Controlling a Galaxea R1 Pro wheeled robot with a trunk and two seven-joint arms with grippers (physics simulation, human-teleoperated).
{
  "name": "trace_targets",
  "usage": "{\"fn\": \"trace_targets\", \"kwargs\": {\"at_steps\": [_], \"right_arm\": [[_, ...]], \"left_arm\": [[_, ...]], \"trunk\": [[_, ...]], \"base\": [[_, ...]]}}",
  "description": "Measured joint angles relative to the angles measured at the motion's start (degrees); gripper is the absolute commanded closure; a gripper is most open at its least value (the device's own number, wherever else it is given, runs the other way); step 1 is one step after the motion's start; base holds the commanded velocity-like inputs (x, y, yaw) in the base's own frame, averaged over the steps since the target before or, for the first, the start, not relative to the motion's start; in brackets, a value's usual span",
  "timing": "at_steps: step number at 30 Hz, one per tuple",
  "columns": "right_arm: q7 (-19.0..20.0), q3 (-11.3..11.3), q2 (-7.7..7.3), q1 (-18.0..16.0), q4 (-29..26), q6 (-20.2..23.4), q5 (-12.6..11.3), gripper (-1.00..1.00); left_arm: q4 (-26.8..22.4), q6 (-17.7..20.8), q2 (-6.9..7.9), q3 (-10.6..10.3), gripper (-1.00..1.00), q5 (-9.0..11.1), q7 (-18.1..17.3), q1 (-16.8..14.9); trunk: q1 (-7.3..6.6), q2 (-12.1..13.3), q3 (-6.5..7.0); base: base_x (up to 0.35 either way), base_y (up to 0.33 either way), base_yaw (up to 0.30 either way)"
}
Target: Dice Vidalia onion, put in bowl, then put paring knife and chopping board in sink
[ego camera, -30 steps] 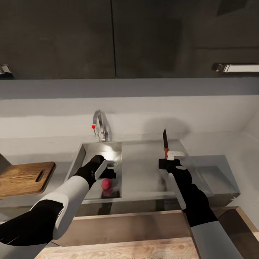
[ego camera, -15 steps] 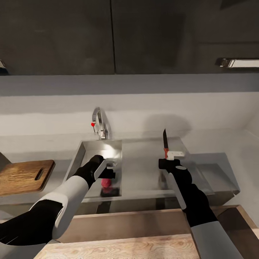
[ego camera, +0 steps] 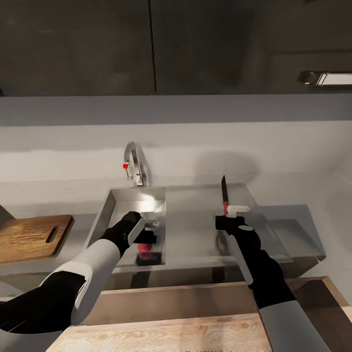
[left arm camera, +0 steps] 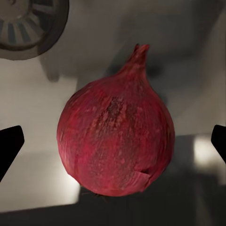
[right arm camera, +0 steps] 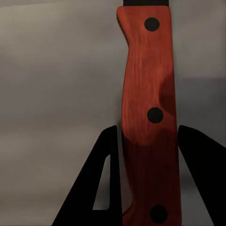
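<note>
— What's on your far left?

— The chopping board, lying flat on the countertop well to the left of the sink. Nothing is on it yet.

— And your left gripper?

— My left gripper hangs inside the basin, right over the onion. In the left wrist view the onion sits on the steel floor between my fingertips, which stand wide apart on either side of it and don't touch it. The drain is just beyond.

— So which step is this?

— Fetching the onion out of the sink, I'd say; the grab itself isn't made.

— And the right?

— My right gripper is clamped on the red handle of the knife, blade pointing up and away over the drainer. The right wrist view shows the handle pinched between both fingers.

— What next?

— Probably go a little lower, close squarely round the onion's widest part, since it's round and could roll, then lift it clear of the basin wall towards the board.
</note>
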Motion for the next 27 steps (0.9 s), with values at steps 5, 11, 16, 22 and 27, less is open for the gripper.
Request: {"fn": "trace_targets", "kwargs": {"at_steps": [5,11,16,22,27], "right_arm": [[0.0,0.0,0.0,0.0,0.0,0.0,0.0,1.0],[0.0,0.0,0.0,0.0,0.0,0.0,0.0,1.0],[0.0,0.0,0.0,0.0,0.0,0.0,0.0,1.0],[-0.1,0.0,0.0,0.0,0.0,0.0,0.0,1.0],[-0.1,0.1,0.02,0.0,0.0,0.0,0.0,1.0]], "left_arm": [[0.0,0.0,0.01,0.0,-1.0,0.0,0.0,0.0],[0.0,0.0,0.08,0.0,-1.0,0.0,0.0,0.0],[0.0,0.0,0.09,0.0,-1.0,0.0,0.0,0.0],[0.0,0.0,0.08,0.0,1.0,0.2,0.0,0.0],[0.0,-0.1,0.15,0.0,1.0,0.2,0.0,0.1]], "trunk": [[0.0,0.0,-0.46],[0.0,0.0,-1.01],[0.0,0.0,-1.47],[-0.01,0.0,-1.96],[-0.01,0.0,-2.02]], "base": [[0.0,0.0,0.0],[0.0,0.0,0.0],[0.0,0.0,0.0],[0.0,0.0,0.0],[0.0,0.0,0.0]]}}
